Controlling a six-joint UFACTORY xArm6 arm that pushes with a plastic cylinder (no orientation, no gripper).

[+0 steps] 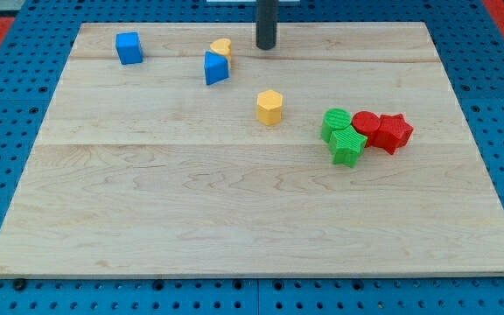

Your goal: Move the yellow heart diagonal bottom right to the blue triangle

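Yellow heart (222,46) touching blue triangle (215,67) (top right)

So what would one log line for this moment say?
tip: right of yellow heart, apart | heart: touching blue triangle, above it | move: not done

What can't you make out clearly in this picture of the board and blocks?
- yellow heart: lower part hidden behind the blue triangle, camera view.
- Rod above my tip: cut off by the view's top.
- green blocks and red blocks: clustered, overlapping, shapes uncertain.
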